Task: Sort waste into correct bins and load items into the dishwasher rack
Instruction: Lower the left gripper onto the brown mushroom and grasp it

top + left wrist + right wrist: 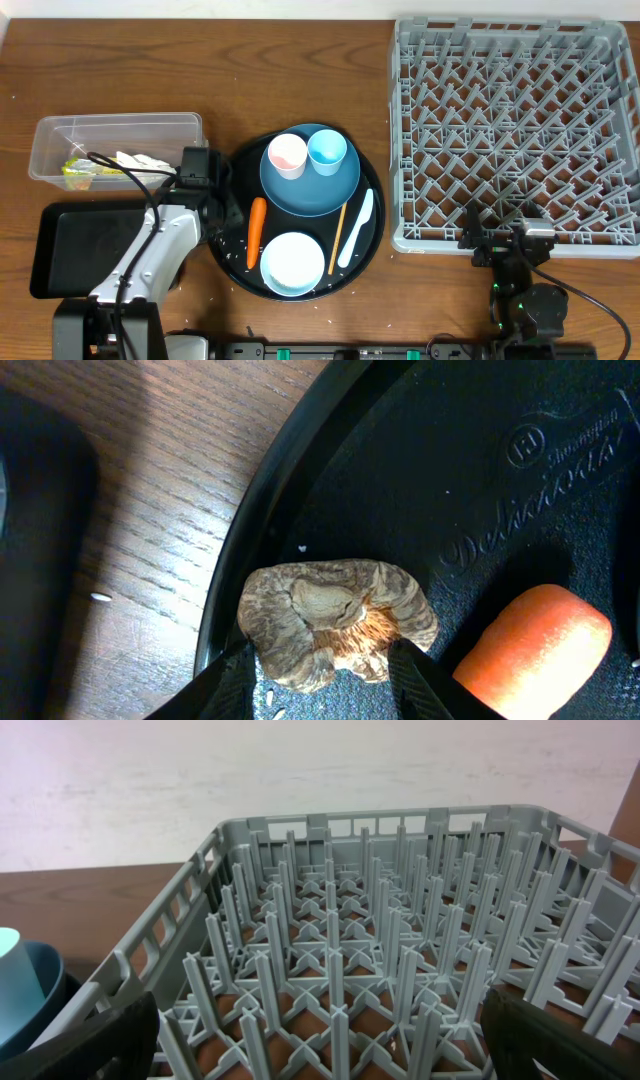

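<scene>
While the right gripper hangs released at the rack's near edge, the left gripper is open over the lump inside the round tray's left rim, carrot just beside.

White left arm, black cables, black-fingered left end effector, black right arm, green lights

I see round tray mid-table, rack to its right, tub far left, flat tray in front of tub. On round tray: plate at back carrying left cup and right cup. Bowl in front of plate, carrot left of bowl, chopstick then knife to right. Food lump inside tray's left rim, beside carrot's end. Wrapper, tissue in tub.
</scene>
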Tool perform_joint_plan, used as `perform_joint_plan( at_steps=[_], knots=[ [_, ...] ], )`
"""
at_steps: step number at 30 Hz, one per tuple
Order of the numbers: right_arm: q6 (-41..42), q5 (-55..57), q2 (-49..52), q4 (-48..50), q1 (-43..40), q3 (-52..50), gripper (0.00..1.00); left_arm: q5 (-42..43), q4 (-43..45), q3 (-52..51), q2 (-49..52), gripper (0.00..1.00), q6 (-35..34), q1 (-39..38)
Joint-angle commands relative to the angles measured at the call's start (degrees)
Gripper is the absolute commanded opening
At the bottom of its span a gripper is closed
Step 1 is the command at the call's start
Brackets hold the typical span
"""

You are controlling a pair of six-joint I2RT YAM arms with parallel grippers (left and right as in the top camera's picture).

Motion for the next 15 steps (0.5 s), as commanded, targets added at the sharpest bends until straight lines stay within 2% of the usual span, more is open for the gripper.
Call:
perform_joint_plan(
  at_steps=[1, 15],
  knots=[
    [0.28, 0.39, -0.37, -0.09, -0.24, -0.17, 0.99, -1.42, 0.13, -0.44, 0.28, 0.44, -0.50, -0.11],
    [0.28, 0.39, -0.37, -0.09, -0.24, -0.17, 0.99, -1.55, -1.01, -0.42, 0.26, 0.42, -0.50, -0.11]
  ],
)
